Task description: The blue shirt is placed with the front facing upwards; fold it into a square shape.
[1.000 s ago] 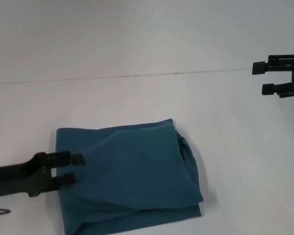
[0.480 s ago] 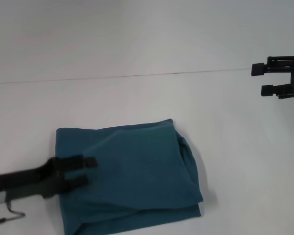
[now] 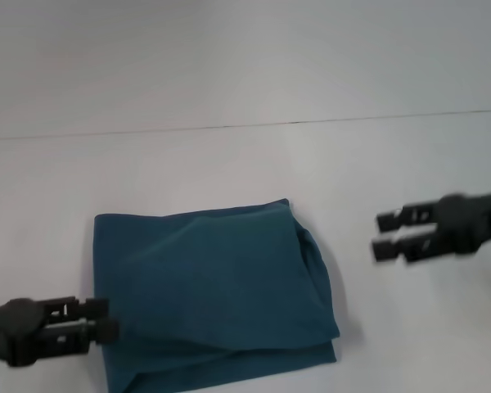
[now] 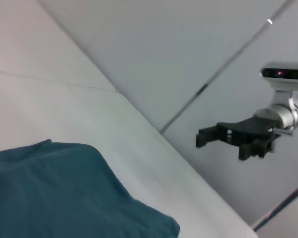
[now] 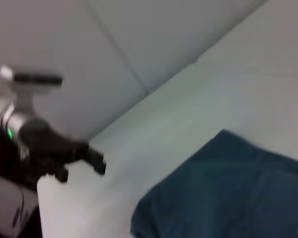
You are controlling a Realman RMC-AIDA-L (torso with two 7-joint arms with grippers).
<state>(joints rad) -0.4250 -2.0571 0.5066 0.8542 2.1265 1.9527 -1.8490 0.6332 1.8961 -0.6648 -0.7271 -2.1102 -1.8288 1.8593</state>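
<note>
Blue shirt [image 3: 217, 295]: folded into a rough rectangle, flat on the white table [image 3: 229, 155], near the front edge and a little left of centre. Left edge straight; right side bulging, with a rounded fold along it and a second layer peeking out at the near right corner. Soft creases across the top layer. No lettering or collar visible.

Left gripper [image 3: 105, 319]: raised at the near left, fingertips at the shirt's left edge, roughly level with its near half. Fingers parted, holding nothing. Well above the cloth, not touching it.

Right gripper [image 3: 381, 236]: to the right of the shirt, well apart from it, above bare table. Fingers pointing left toward the shirt, set moderately apart, holding nothing.

Left wrist view: a corner of the shirt [image 4: 64, 193] close by, right gripper [image 4: 203, 138] beyond it in the air. Right wrist view: shirt [image 5: 228, 193] near, left gripper [image 5: 97, 166] farther off.
</note>
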